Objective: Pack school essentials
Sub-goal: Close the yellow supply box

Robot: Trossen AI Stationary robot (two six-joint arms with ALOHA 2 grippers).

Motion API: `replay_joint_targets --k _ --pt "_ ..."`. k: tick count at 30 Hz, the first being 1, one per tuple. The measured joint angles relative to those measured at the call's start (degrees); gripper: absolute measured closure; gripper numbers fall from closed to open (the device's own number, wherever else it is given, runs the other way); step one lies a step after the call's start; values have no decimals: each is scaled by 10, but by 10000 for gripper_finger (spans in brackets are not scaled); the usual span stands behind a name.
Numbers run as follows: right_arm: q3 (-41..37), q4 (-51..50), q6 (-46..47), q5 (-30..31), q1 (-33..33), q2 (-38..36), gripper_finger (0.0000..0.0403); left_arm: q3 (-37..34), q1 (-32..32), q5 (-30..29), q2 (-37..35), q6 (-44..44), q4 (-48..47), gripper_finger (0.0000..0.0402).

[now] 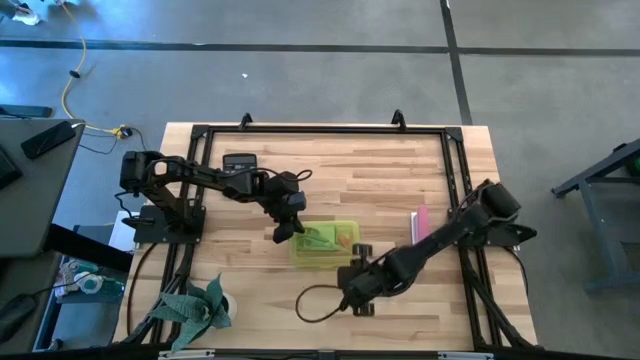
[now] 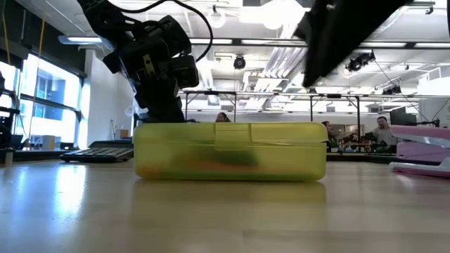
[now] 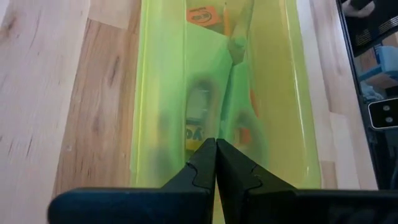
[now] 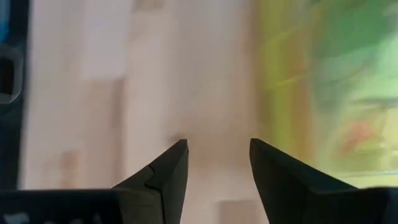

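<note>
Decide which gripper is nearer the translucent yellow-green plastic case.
Left. The left gripper, shut, sits at the translucent yellow-green plastic case, at its left end. The right gripper, open, hovers over bare table just beside it.

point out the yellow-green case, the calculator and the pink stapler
yellow-green case (image 2: 230, 151), low view, front wall
calculator (image 1: 239, 161), high view, middle of its body
pink stapler (image 2: 422, 156), low view, its side
</note>
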Motion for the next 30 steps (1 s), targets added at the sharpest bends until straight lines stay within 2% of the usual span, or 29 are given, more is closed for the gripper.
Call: replay_joint_targets --k 4,8,14,26,30 --pt "0 -6 -21 90 -14 -35 240 0 0 -7 -8 2 0 401" --pt "0 -11 -30 123 -40 -52 240 0 -2 -30 -25 6 0 401" --pt "0 -36 -23 123 -88 -52 240 0 -14 -72 -57 26 -23 401" --pt "0 -44 -10 88 -122 -27 240 0 -73 -83 -70 43 -26 401" --pt "-1 -46 -13 82 -123 -7 240 0 -107 -133 -70 56 -26 401"
